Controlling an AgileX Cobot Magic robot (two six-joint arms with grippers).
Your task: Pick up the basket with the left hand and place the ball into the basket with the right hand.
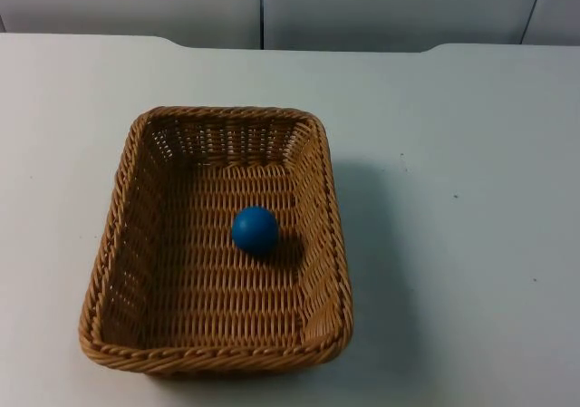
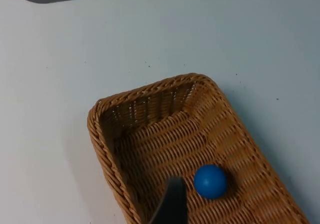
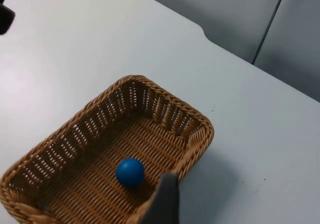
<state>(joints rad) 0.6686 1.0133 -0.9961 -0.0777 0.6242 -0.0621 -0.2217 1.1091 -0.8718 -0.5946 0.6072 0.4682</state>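
So the blue ball [image 1: 255, 229] is already sitting in the middle of the wicker basket [image 1: 122, 228], and the basket rests flat on the white desk [image 1: 471, 226]. Looks like the drop is done. Left gripper [image 2: 171, 204] and right gripper [image 3: 164, 200] both hang above the basket holding nothing; can't tell how wide either is open

Tan woven basket [image 1: 136, 235], blue ball [image 1: 255, 229], white table [image 1: 471, 244]
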